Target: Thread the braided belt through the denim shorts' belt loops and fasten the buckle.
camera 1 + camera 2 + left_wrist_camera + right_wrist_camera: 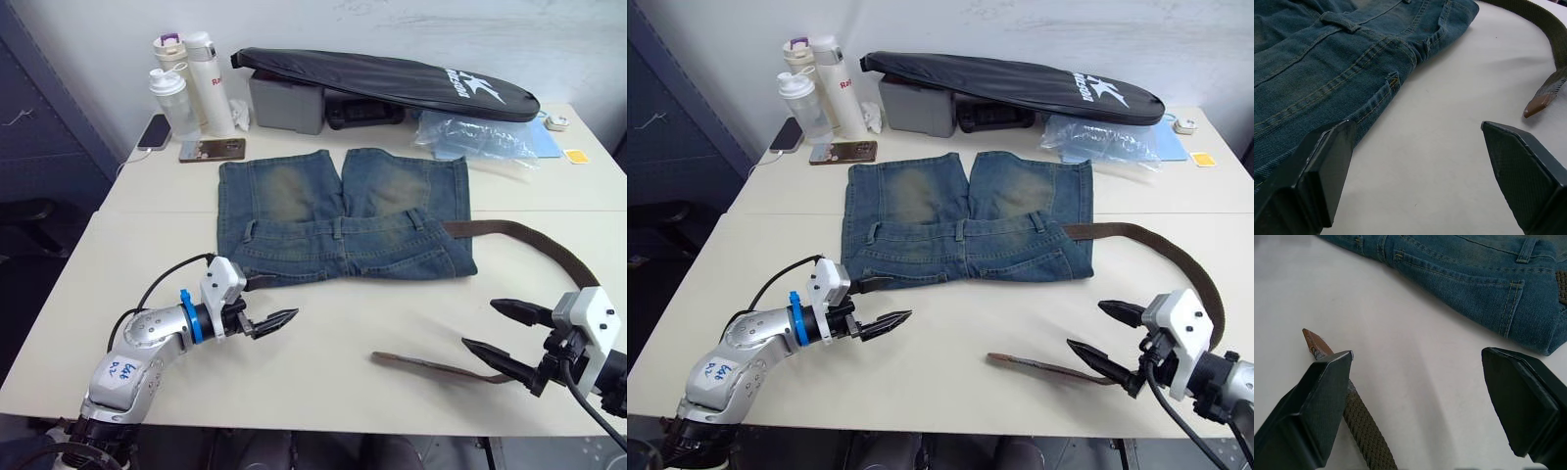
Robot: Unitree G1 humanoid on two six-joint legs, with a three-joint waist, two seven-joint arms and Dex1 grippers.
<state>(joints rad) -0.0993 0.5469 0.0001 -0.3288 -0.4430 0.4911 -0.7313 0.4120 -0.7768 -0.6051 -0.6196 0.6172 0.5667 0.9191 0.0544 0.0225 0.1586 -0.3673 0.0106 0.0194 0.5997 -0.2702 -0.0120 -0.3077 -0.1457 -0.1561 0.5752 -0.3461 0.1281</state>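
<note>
The denim shorts (343, 211) lie flat mid-table, waistband toward me, with belt loops (338, 227) standing along it. The braided belt (549, 245) comes out of the waistband's right end, curves around to the right and runs back to its tapered tip (380, 357) on the bare table. A short dark end (261, 282) pokes out at the waistband's left end; I cannot make out the buckle. My left gripper (279, 321) is open just below the shorts' left corner (1393, 81), holding nothing. My right gripper (480, 326) is open over the belt's tip section (1359, 426).
At the table's back stand three bottles (181, 93), two phones (212, 149), a grey box (286, 103) under a long black bag (392, 78), and a clear plastic bag (475, 137). A seam (147, 211) crosses the table. The front edge is close under both grippers.
</note>
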